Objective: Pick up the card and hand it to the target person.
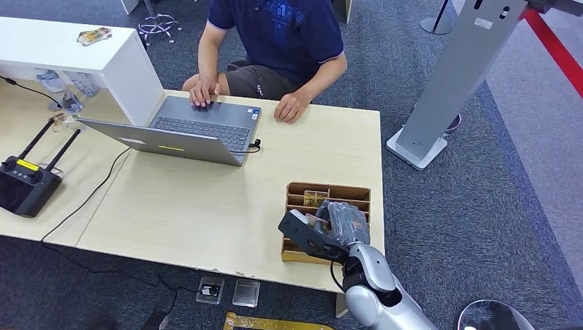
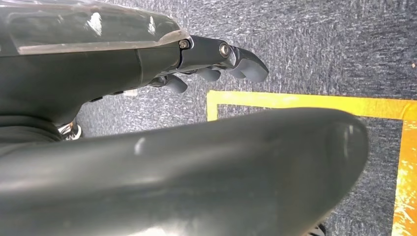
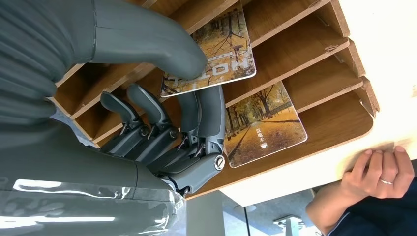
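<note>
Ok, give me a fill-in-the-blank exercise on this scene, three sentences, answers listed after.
1. The right hand pinches a card that sits in the wooden ____.
2. The person sits behind an open ____ on the table.
3. A second card lies in the slot ____ the person.

Missing words: rack; laptop; nearer

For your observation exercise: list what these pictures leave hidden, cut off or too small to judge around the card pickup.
- Head view: the right hand covers much of the rack, so its near slots are hidden.
- Right wrist view: the thumb lies over the upper card, hiding part of its print; whether it is lifted cannot be told.
- Right wrist view: the person is cut off by the edge.
- Left wrist view: the left hand is partly blocked by dark robot parts.
</note>
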